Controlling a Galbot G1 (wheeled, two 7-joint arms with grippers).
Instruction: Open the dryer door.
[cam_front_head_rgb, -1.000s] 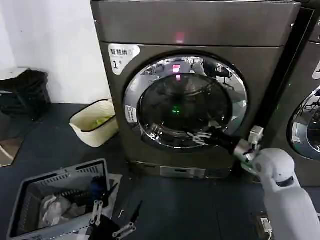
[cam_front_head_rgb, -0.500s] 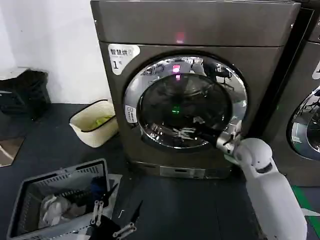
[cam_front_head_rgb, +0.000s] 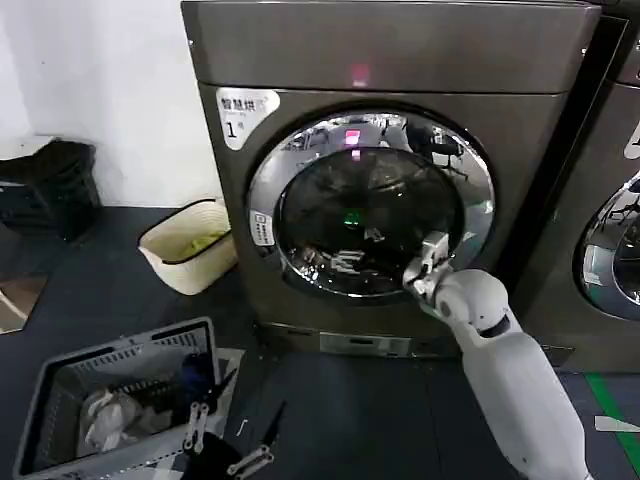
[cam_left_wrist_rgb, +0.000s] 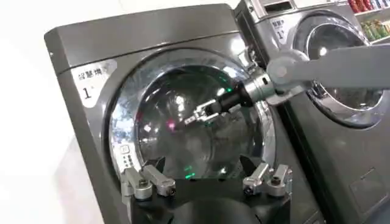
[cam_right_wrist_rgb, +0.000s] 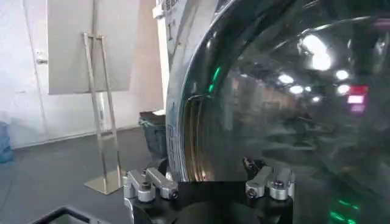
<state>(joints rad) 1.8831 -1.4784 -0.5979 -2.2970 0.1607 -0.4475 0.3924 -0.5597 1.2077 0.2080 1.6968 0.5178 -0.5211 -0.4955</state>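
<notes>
Dryer door (cam_front_head_rgb: 370, 205) sits shut on the dryer (cam_front_head_rgb: 400, 60) while the right end effector (cam_front_head_rgb: 345, 262), fingers spread, reaches across its dark glass; the left end effector (cam_front_head_rgb: 222, 440), also spread, hangs low.

Main readable bit I saw was the white sticker (cam_front_head_rgb: 246, 110) on the dryer (cam_front_head_rgb: 400, 60), upper left corner of its front; it carried a short row of Chinese chars w/ a big "1" below; same sticker (cam_left_wrist_rgb: 92, 78) showed from my left wrist cam, "1" clear again; small label (cam_front_head_rgb: 261, 229) on the chrome rim of the dryer door (cam_front_head_rgb: 300, 160) had print too tiny to read; sticker (cam_left_wrist_rgb: 279, 29) on the 2nd machine (cam_left_wrist_rgb: 341, 91) also had chars, numeral "1".
</notes>
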